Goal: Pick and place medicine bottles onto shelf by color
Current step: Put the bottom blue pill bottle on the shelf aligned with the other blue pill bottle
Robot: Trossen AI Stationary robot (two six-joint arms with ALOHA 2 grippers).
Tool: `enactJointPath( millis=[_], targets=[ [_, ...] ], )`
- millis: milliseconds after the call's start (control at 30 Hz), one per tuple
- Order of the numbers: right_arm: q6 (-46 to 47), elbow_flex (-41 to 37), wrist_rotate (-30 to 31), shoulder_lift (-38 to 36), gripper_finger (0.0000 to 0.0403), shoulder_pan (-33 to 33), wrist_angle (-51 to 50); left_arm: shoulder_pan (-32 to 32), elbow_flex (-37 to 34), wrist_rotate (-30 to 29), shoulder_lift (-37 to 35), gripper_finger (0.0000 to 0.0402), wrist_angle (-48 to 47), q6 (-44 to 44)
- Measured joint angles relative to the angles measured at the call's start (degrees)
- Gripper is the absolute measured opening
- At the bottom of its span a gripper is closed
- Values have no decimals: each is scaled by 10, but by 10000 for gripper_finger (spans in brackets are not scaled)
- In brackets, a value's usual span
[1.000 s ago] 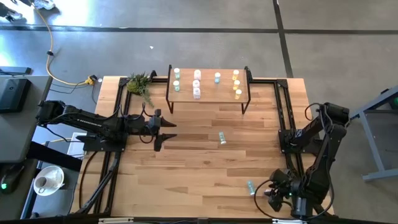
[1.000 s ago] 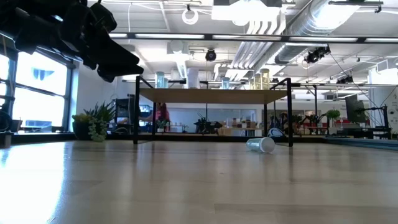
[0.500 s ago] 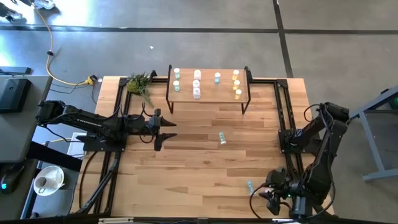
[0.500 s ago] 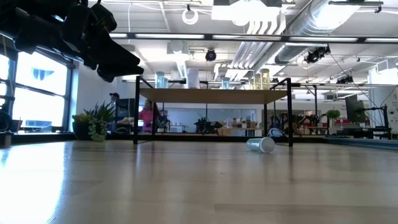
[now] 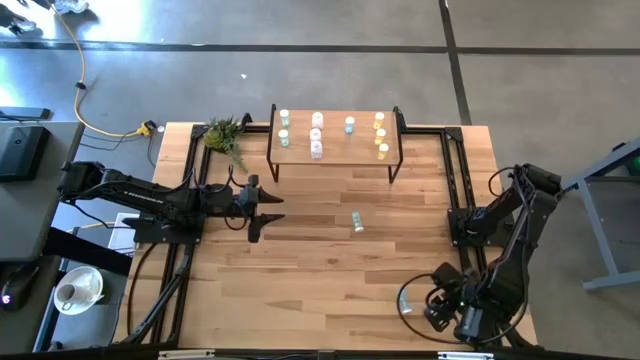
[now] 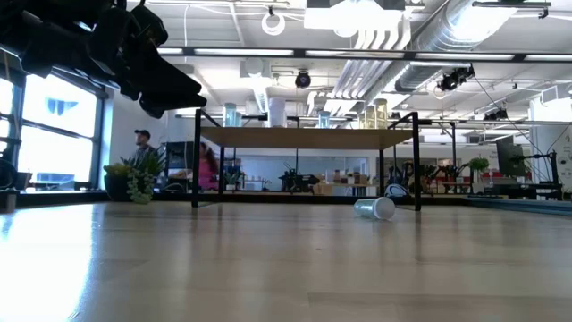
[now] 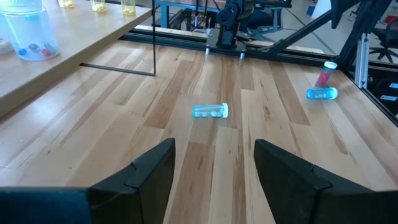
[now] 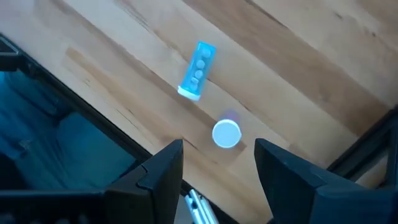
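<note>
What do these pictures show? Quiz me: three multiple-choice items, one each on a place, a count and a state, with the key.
1. Where is the right gripper?
A. over the low light-wood shelf
B. over the middle of the slatted wooden table
C. over the table's right corner, far from the shelf

2. How many yellow, white-capped medicine bottles stand on the shelf?
A. one
B. three
C. five

3. How does the light blue medicine bottle at mid-table sit?
A. lying on its side
B. upright
C. held in fingers

Key: 1 C, the high view places it there. 2 B, three stand in the shelf's right-hand column. 3 A, the left wrist view shows it flat on the wood.
</note>
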Motion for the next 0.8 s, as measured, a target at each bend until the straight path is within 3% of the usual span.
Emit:
enactJointPath(
  millis=[200,533,800],
  targets=[
    [64,0,-8,19,189,0,-1,0,0,0,0,209,0,0],
    [80,0,-58,108,189,0,28,0,0,0,0,209,0,0],
    [80,0,-52,135,189,0,29,0,0,0,0,209,0,-2]
  ],
)
